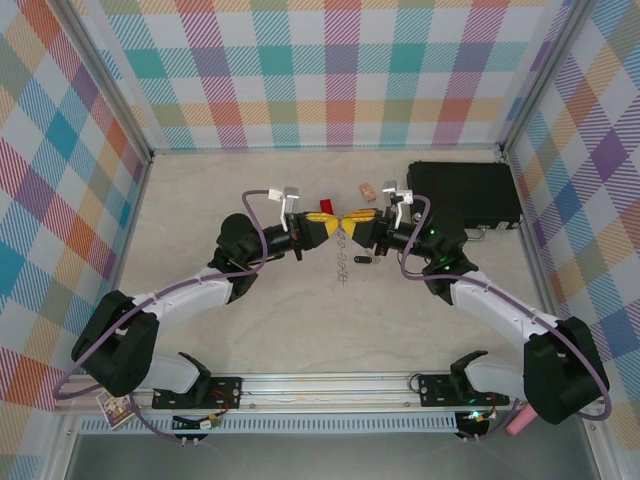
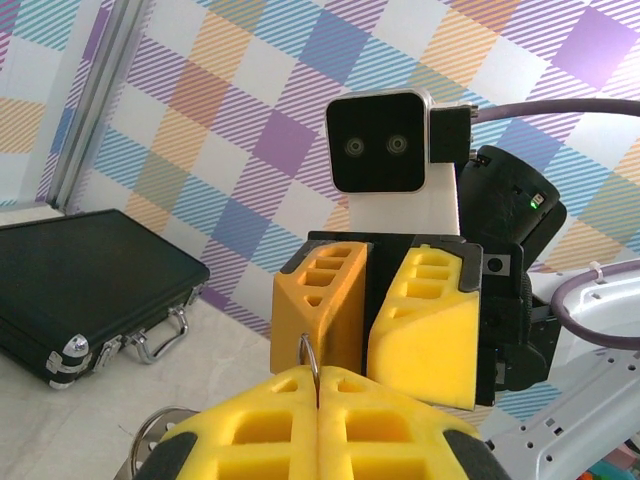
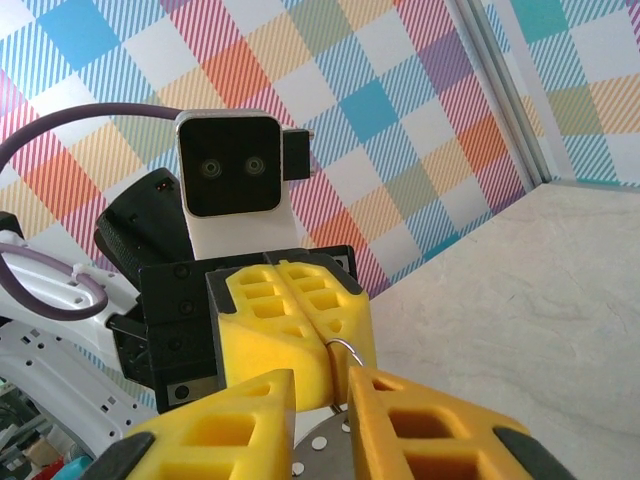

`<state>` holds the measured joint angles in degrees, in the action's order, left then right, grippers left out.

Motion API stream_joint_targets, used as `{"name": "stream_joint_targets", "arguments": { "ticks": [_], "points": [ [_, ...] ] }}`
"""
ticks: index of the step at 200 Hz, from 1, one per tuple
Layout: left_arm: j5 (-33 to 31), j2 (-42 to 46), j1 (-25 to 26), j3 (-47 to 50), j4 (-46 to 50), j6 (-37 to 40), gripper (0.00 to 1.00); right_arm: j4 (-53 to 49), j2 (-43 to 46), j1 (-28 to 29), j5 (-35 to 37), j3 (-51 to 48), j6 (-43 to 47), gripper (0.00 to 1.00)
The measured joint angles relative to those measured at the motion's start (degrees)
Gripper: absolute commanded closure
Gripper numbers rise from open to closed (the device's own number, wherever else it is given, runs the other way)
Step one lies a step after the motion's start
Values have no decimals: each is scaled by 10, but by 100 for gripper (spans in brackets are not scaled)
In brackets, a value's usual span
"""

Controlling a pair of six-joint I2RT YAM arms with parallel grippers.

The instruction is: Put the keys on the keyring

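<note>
The two arms meet nose to nose over the middle of the table, their yellow fingers almost touching. The left gripper has its fingers pressed tight together. From its wrist camera I can see a thin wire loop pinched right in the seam between them. That loop belongs to the keyring, which dangles from the meeting point. From above it shows edge-on as a thin grey chain-like line running toward the near edge. I can't tell whether its lower end touches the tabletop.

The right gripper faces the left one with its fingers a little apart and a clear dark gap between the pads. From its own wrist camera, the loop stands just off the inner face of one finger, and a bit of the grey ring shows below the gap. I can't make out whether the right fingers actually touch it.

The key, a tiny black-headed thing, lies near the middle of the table. It is just to the right of the hanging ring and apart from it, under the right wrist.

A red block sits just beyond the left fingers toward the far edge, and a small tan block lies farther back. A black case rests by the far right corner.
</note>
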<state>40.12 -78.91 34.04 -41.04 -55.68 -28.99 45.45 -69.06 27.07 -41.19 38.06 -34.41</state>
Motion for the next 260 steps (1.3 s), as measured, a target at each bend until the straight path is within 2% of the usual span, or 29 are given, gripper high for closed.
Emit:
{"name": "stream_joint_targets", "arguments": {
  "ticks": [114, 227, 260],
  "points": [
    [-1, -1, 4, 0, 0, 0, 100, -36, 27, 2, 49, 0, 21, 71],
    [-2, -1, 3, 0, -1, 0, 100, -17, -24, -1, -20, 18, 3, 86],
    [-2, -1, 3, 0, -1, -2, 100, -14, -28, -4, -31, 20, 1, 84]
  ]
}}
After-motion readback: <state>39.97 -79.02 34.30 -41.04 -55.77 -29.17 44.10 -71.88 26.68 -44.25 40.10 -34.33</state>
